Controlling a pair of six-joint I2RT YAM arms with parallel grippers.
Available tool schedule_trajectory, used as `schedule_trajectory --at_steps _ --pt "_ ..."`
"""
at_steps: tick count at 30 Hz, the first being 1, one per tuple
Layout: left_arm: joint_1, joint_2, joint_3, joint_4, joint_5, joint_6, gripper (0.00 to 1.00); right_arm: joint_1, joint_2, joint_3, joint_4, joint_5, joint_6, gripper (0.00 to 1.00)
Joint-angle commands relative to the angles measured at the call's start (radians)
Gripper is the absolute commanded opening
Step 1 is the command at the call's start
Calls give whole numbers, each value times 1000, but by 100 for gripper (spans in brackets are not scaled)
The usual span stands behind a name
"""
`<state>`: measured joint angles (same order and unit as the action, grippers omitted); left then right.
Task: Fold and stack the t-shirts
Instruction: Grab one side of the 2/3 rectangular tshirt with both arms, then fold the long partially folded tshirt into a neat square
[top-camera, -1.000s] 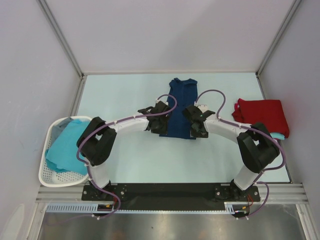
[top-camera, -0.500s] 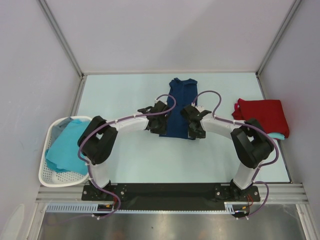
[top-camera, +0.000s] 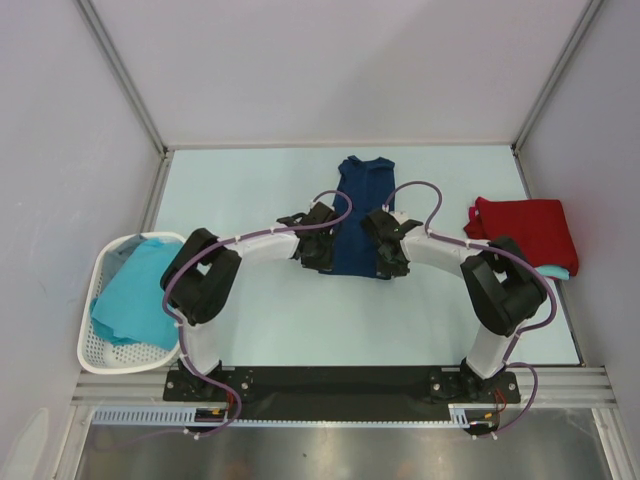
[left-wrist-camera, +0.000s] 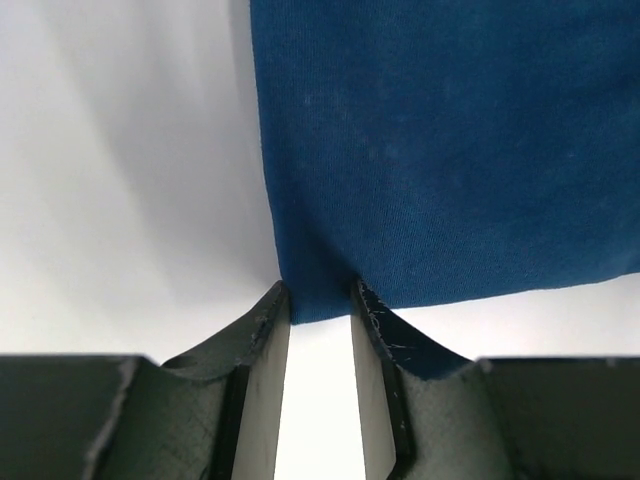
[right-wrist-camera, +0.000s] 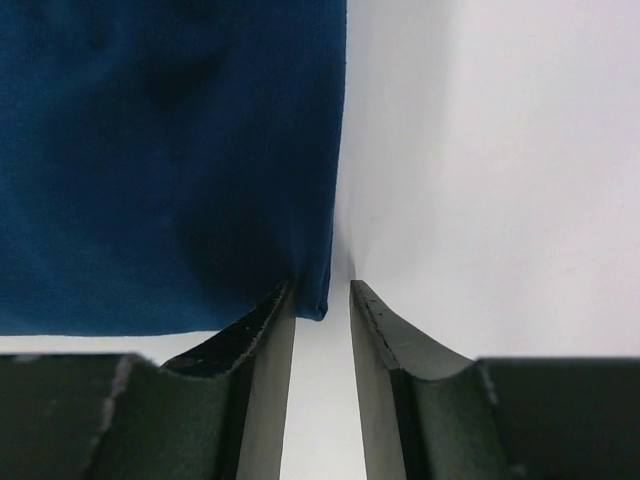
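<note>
- The navy t-shirt (top-camera: 360, 205) lies flat in the middle of the table (top-camera: 240, 190). It makes a long narrow shape that runs from the near side to the far side, with one short edge turned to the arms.
- In the top view, both arms reach inward to this near edge, one at each corner.
- The left gripper (left-wrist-camera: 320, 294) is down at the near left corner of the shirt (left-wrist-camera: 440, 150). Its jaws stand only a narrow gap apart, and the corner of the cloth lies flat across this gap, from one fingertip to the other. Behind the tips I see the pale table between the fingers (left-wrist-camera: 262, 345), so I read the jaws as not pressed together.
- The right gripper (right-wrist-camera: 322, 290) is at the near right corner of the shirt (right-wrist-camera: 160, 150). Its jaws are also narrow. The corner touches the inner side of one finger (right-wrist-camera: 268, 340), and a thin strip of table shows between the cloth and the other finger. It holds nothing.
- From above, the left gripper (top-camera: 320, 260) and the right gripper (top-camera: 392, 266) are near each other, with the shirt's near edge between them.
- The red t-shirt (top-camera: 525, 228) lies folded near the right edge of the table, well apart from the navy one. A turquoise edge (top-camera: 558, 270) shows under its near side.
- At the left, the white basket (top-camera: 95, 350) sits at the table's edge with a turquoise t-shirt (top-camera: 135, 290) in it, partly hanging over the rim.
</note>
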<state>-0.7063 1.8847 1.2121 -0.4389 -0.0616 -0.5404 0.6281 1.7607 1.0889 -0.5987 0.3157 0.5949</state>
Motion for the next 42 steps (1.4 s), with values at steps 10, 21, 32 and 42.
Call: schedule_trajectory --at_steps 10,21,32,42 --pt "2 -31 -52 17 36 -4 10 30 2 -63 10 -24 43 0" --pt "-76 -317 -189 -17 -44 -32 0 160 -230 -132 -141 63 190 0" --pt "-183 -522 -338 -130 -47 -99 0 291 -420 -182 -360 103 377 0" --pt "-202 -682 -347 -227 -96 -124 0 332 -504 -149 -461 167 444 0"
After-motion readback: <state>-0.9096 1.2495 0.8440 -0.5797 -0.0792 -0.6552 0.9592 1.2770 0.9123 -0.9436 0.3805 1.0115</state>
